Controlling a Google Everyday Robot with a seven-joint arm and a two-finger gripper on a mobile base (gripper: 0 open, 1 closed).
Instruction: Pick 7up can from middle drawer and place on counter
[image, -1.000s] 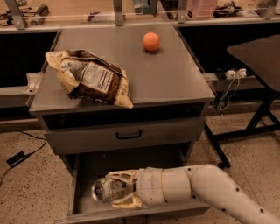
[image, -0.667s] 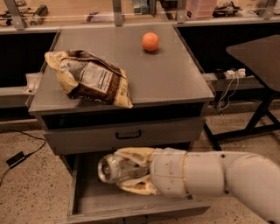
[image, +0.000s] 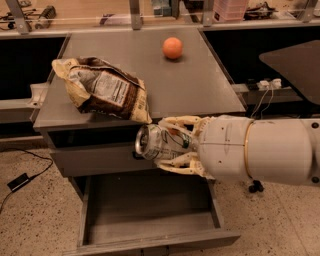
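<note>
We are seeing the 2 fingers (image: 180, 122) clamping the 7up can (image: 150, 142) sideways, lid facing left. The gripper (image: 165, 144) is hanging above the open middle drawer (image: 150, 220), level with the counter's (image: 195, 90) front edge. We are judging that the can risks clipping that edge or nudging the chip bag (image: 102, 92) overhanging just beside it. Released sideways, it could roll.

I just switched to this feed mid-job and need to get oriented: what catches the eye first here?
The big white arm's gripper stands out most. It is shut on the 7up can, which it holds sideways in front of the cabinet, above the open middle drawer. On the counter, a crumpled chip bag overhangs the front left edge, and an orange ball sits near the back.
</note>
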